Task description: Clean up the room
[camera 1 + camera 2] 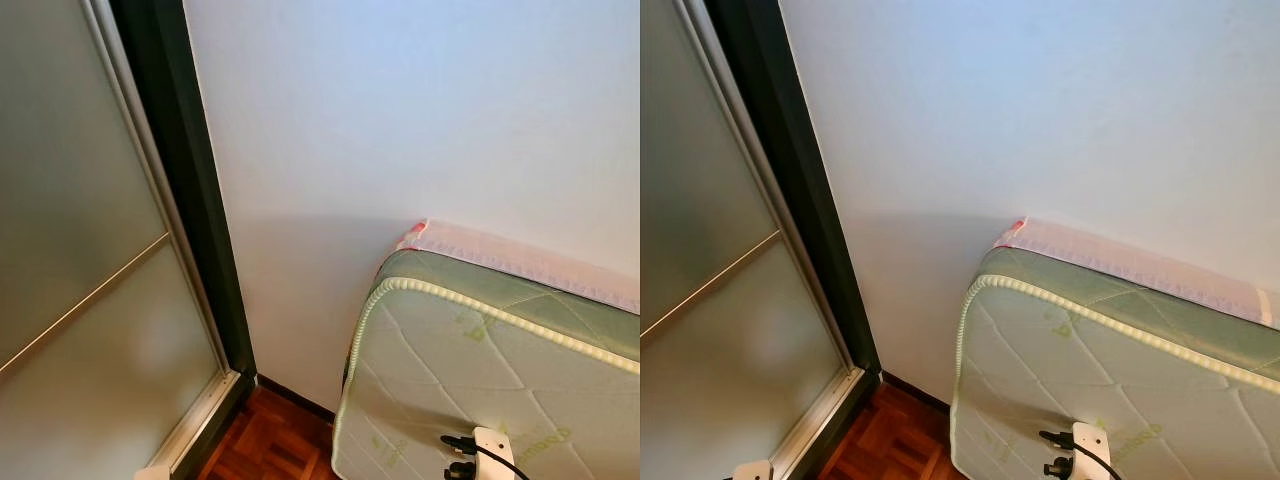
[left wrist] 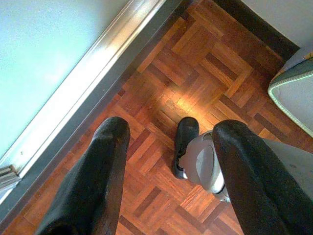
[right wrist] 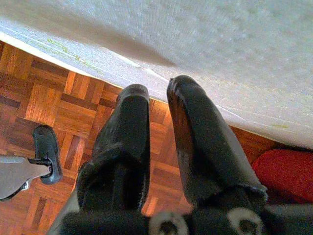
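No loose thing to be tidied can be picked out with certainty. A red object [image 3: 283, 171] is seen on the parquet floor [image 2: 195, 88] at the foot of the mattress [image 1: 470, 390], which is stood on edge against the wall [image 1: 400, 120], and it lies just beside the right claw [image 3: 159, 103]; what it is cannot be told. The right arm is therefore judged the nearer, should that object be the target. The right claw is hung low, pointed at the floor, its fingers drawn nearly together on nothing. The left claw [image 2: 168, 147] is held wide apart and empty above the floor, near the sliding door's track [image 2: 83, 83]. A white part of the right arm, with its cables, is seen before the mattress.
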Available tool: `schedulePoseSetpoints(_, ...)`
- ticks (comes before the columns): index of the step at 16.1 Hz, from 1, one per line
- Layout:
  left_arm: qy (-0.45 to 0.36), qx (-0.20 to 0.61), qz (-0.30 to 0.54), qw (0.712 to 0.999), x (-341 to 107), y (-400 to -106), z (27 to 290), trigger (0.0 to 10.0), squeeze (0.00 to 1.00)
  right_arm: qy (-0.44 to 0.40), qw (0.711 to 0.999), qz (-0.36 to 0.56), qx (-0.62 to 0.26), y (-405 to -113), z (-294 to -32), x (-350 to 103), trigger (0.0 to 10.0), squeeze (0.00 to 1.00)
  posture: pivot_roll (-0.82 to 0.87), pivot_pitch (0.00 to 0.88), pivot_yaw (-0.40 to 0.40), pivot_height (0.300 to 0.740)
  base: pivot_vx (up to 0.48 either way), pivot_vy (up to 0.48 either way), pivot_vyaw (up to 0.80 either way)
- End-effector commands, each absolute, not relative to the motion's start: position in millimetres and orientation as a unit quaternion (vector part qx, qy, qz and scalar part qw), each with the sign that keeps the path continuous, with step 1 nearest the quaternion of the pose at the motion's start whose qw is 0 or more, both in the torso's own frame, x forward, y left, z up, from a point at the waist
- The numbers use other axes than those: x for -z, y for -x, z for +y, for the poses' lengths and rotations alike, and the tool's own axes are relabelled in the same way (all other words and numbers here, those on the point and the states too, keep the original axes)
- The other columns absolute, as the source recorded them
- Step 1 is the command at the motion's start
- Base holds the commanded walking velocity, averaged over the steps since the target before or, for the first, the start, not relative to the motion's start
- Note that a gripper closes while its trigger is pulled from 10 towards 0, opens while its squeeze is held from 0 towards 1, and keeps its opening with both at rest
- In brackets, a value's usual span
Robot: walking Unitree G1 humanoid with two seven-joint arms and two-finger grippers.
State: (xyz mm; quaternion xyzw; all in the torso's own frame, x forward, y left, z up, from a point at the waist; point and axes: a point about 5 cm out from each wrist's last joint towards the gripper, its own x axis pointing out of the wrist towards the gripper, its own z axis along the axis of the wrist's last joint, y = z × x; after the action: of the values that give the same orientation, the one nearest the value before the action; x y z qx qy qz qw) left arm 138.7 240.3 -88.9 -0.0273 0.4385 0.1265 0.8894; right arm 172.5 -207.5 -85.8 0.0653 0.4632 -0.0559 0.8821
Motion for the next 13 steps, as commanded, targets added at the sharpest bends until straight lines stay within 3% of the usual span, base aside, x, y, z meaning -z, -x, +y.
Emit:
schedulePoseSetpoints(1, 0.066, -0.086, 0.404, 0.908, 62, -215, 217, 10.0, 0.0, -0.1, 0.924, 0.369, 0.005, -228, -191, 56, 10.0, 0.0, 0.09, 0.011, -0.062, 0.74, 0.0, 0.0, 0.0)
schedulePoseSetpoints(9, 0.069, -0.098, 0.404, 0.907, 65, -207, 225, 10.0, 0.0, -0.101, 0.907, 0.407, 0.046, -207, -184, 71, 10.0, 0.0, 0.1, 0.017, -0.068, 0.74, 0.0, 0.0, 0.0)
schedulePoseSetpoints(13, 0.067, -0.094, 0.416, 0.902, 70, -197, 224, 10.0, 0.0, -0.105, 0.902, 0.416, 0.053, -200, -184, 75, 10.0, 0.0, 0.11, 0.002, -0.066, 0.74, 0.0, 0.0, -0.77)
